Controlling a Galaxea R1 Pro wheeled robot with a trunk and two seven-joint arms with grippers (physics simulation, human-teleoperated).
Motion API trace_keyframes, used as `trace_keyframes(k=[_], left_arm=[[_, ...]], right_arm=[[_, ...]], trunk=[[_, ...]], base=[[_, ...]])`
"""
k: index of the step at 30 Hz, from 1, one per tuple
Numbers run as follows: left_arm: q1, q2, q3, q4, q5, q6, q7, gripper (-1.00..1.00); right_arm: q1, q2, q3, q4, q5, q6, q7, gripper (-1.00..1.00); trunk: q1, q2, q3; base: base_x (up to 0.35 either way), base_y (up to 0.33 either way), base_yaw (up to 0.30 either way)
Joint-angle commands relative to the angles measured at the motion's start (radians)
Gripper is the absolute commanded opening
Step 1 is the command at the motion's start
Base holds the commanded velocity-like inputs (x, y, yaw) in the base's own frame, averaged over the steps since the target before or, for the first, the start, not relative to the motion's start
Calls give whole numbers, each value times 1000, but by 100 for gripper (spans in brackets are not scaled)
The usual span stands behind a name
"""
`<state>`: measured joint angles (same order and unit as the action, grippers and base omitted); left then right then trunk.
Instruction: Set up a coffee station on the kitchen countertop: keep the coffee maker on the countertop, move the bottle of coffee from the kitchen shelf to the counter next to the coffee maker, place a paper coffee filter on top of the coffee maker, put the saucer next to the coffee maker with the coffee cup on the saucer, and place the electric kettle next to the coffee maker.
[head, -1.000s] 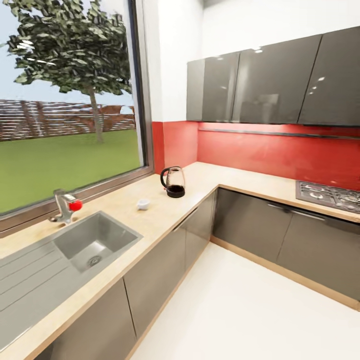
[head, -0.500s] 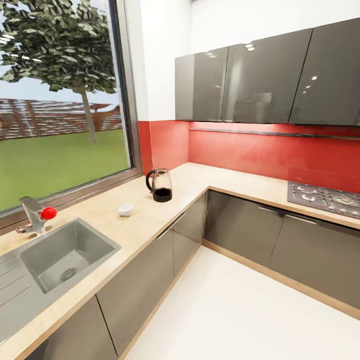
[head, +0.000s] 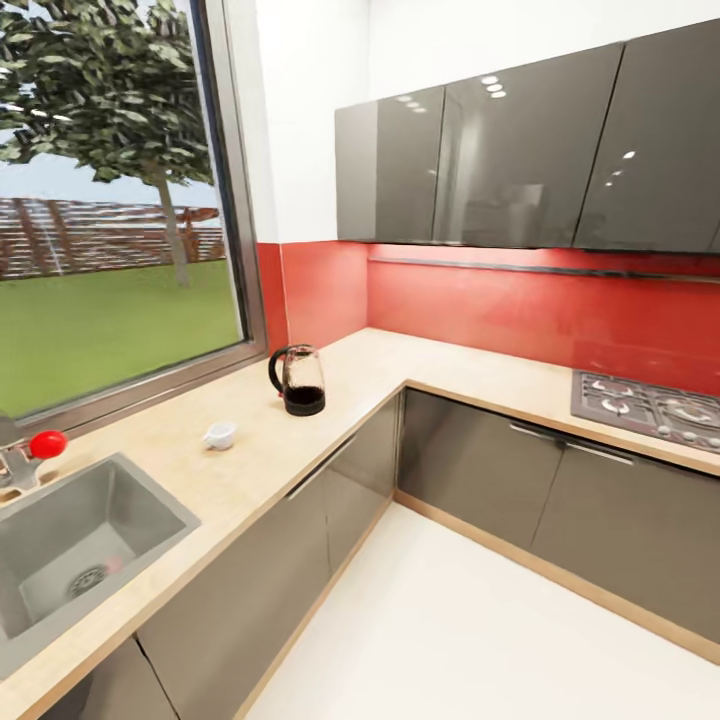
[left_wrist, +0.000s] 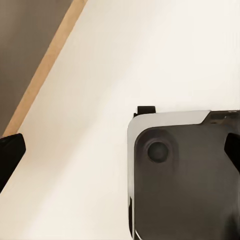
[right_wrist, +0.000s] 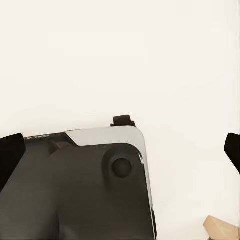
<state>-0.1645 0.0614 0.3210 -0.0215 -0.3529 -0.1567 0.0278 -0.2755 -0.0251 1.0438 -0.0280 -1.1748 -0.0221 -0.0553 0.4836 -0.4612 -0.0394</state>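
The electric kettle (head: 296, 380) stands upright on the kitchen countertop (head: 250, 470) near the window corner, its black handle turned toward the window. The small white coffee cup (head: 220, 435) sits on the worktop a little nearer the sink than the kettle, apart from it. The coffee maker, the bottle of coffee and the saucer are out of view. In the left wrist view my left gripper (left_wrist: 120, 152) hangs open over the robot's dark base (left_wrist: 185, 175) and the white floor. My right gripper (right_wrist: 120, 152) is likewise open and holds nothing.
The steel sink (head: 80, 540) is inset at the near left, with a red-knobbed tap (head: 45, 443) behind it. A gas hob (head: 650, 405) lies on the right-hand run of counter. Grey wall cabinets (head: 520, 150) hang above the red backsplash. White floor (head: 480, 620) spreads in front.
The whole head view has shifted left as the camera moved: sink and tap now sit at the left edge. Kettle and cup keep their places on the counter.
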Motion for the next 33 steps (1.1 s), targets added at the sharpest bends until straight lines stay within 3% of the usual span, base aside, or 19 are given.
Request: trace_keyframes(k=[1, 23, 33], left_arm=[[-1, 0, 7, 2, -11, -4, 3, 100], [-1, 0, 6, 2, -11, -4, 5, 100], [-1, 0, 6, 2, -11, -4, 7, 100]], right_arm=[[0, -1, 8, -3, -9, -1, -6, 100], [-1, -1, 7, -3, -16, 0, -7, 100], [0, -1, 7, -3, -17, 0, -8, 100]], trunk=[[1, -2, -2], [1, -2, -2], [1, -2, -2]], base=[[237, -201, 0], [240, -199, 2], [243, -197, 200]])
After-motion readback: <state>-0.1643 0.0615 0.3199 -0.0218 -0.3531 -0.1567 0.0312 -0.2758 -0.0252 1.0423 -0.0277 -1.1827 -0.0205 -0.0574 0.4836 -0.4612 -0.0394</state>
